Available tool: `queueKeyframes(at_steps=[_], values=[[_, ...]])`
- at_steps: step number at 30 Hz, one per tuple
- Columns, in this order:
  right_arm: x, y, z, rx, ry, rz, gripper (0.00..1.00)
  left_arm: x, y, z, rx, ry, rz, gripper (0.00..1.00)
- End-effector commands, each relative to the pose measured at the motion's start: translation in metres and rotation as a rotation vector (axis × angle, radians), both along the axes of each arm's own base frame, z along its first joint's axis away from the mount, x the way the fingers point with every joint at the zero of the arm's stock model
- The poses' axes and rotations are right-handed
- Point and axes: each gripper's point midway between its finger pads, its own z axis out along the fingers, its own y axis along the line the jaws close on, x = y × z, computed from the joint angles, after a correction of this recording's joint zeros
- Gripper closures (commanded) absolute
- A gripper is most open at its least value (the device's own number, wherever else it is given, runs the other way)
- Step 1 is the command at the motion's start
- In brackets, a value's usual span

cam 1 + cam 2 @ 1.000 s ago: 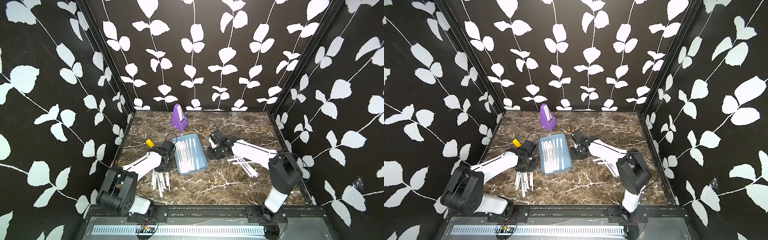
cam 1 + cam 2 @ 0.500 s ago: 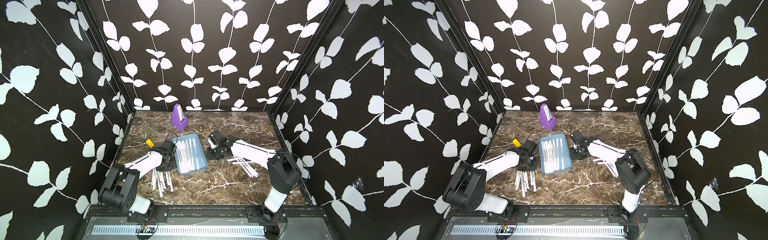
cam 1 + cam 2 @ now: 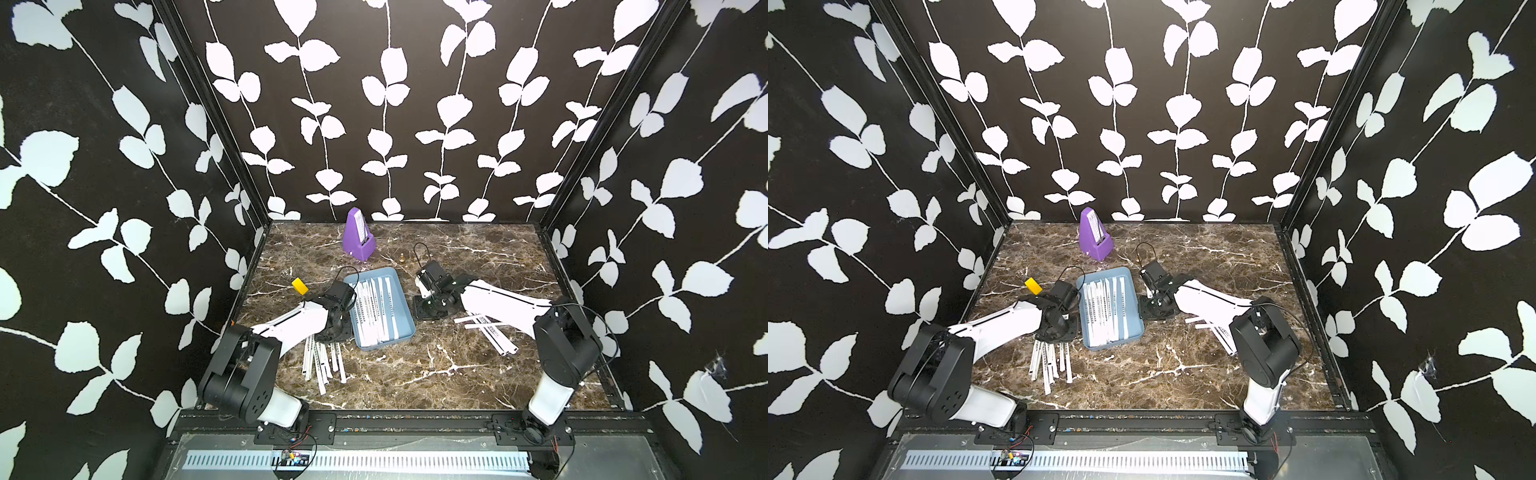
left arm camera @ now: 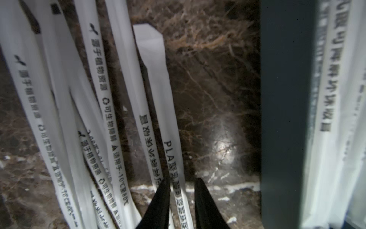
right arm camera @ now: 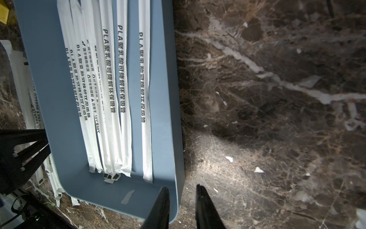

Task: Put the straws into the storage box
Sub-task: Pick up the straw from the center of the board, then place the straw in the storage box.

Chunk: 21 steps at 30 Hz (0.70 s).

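Nearest the lower edge in both top views, a fan of loose straws [image 3: 320,370] lay on the marble table [image 3: 415,374], left of centre. Their far ends ran under the left gripper [image 4: 182,196]. In the left wrist view its two black fingers [image 4: 161,204] stood a little apart at bottom centre, astride a single printed straw [image 4: 170,150]. The wrapper ran up between them, close against the left-hand finger, and a sliver of table showed before the right-hand one. The straw was bracketed, not pinched. The wall of the storage box [image 4: 285,99] rose as a dark band at the right of that frame, apart from the fingers.

In both top views the box sat mid-frame, just right of that gripper, with a row of boxed straws [image 3: 376,307] lying lengthwise inside. The right gripper [image 5: 182,198] hung at its right side. In the right wrist view its fingertips [image 5: 160,208] were narrowly parted across the box wall near a rounded corner. One was over the tray floor and the other over the table, with marble showing between the wall and the outer finger. Whether the inner one touched the wall could not be told. The nearest boxed straw ended just above it in the frame, apart from it.

Further right, a second heap of straws [image 3: 484,328] lay partly under the right arm [image 3: 498,303]. Beyond, a yellow block [image 3: 299,285] sat upper left of the box, and a purple metronome [image 3: 359,235] stood near the back wall.
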Motion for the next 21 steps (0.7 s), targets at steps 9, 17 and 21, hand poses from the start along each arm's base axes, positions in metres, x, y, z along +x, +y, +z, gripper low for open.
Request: queueKeyframes(at_steps=[9,17,21], values=[[0.009,0.011,0.011,0.021,-0.034,0.001,0.75,-0.001,0.001,-0.005,0.005,-0.002,0.008,0.92],[0.01,0.008,0.017,0.004,-0.04,0.012,0.75,0.011,0.026,0.061,0.119,-0.144,0.044,1.0],[0.014,-0.003,0.024,0.003,-0.048,-0.005,0.75,0.045,-0.003,0.117,-0.019,-0.318,0.05,1.0]])
